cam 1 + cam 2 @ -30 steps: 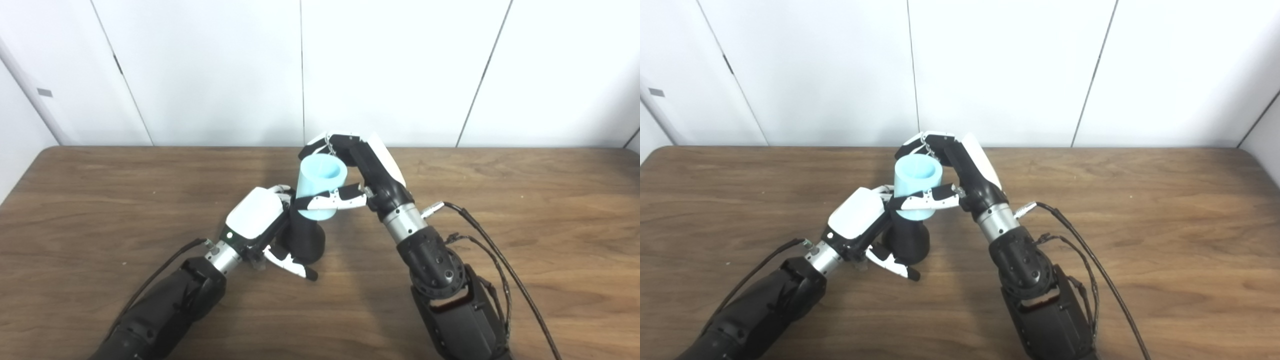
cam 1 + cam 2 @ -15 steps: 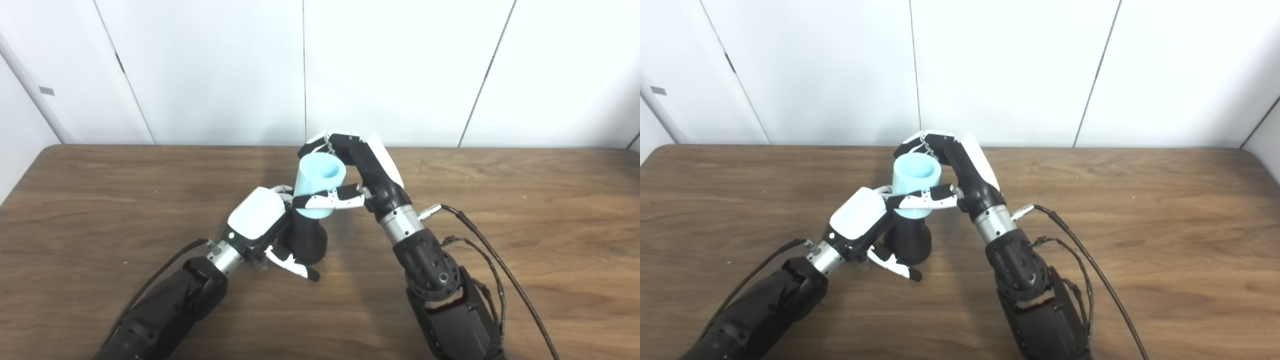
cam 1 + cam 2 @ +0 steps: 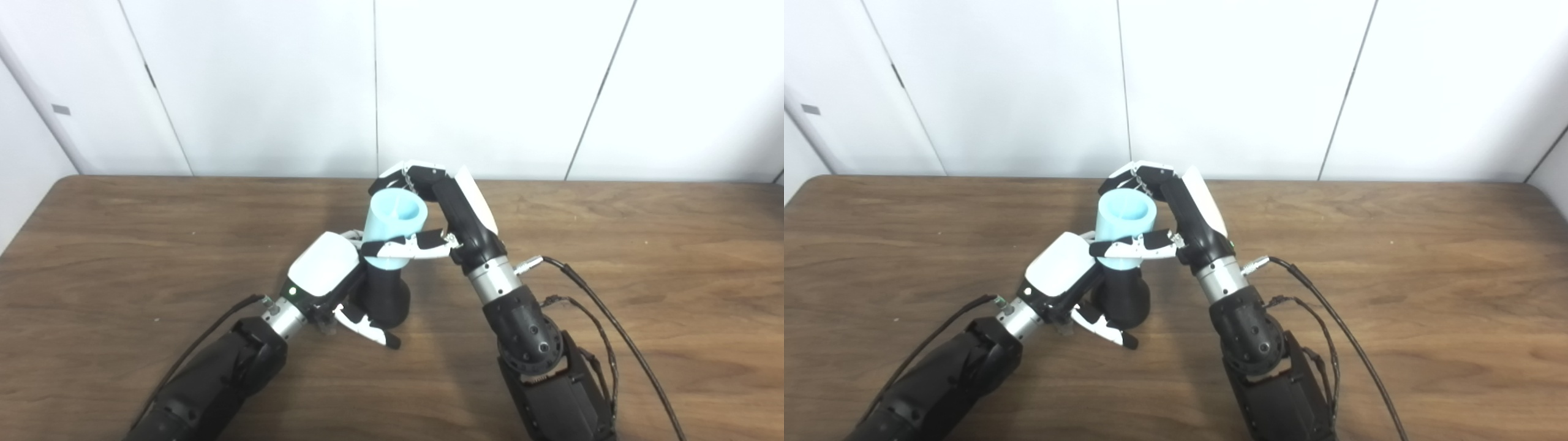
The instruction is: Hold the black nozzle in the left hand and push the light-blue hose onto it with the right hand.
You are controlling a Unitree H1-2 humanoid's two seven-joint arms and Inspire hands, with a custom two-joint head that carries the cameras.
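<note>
Both grips unchanged | left hand (image 3: pixel 323 272) clasps nozzle (image 3: pixel 384 298) | right hand (image 3: pixel 456 211) clasps hose (image 3: pixel 394 220)

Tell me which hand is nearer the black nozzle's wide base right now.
Left. The left hand wraps the black nozzle at its base on the table; the right hand sits higher, gripping the light-blue hose above.

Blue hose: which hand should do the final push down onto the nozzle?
Right. The right hand already grips the light-blue hose sitting above the black nozzle; the left hand is wrapped around the nozzle, bracing it.
</note>
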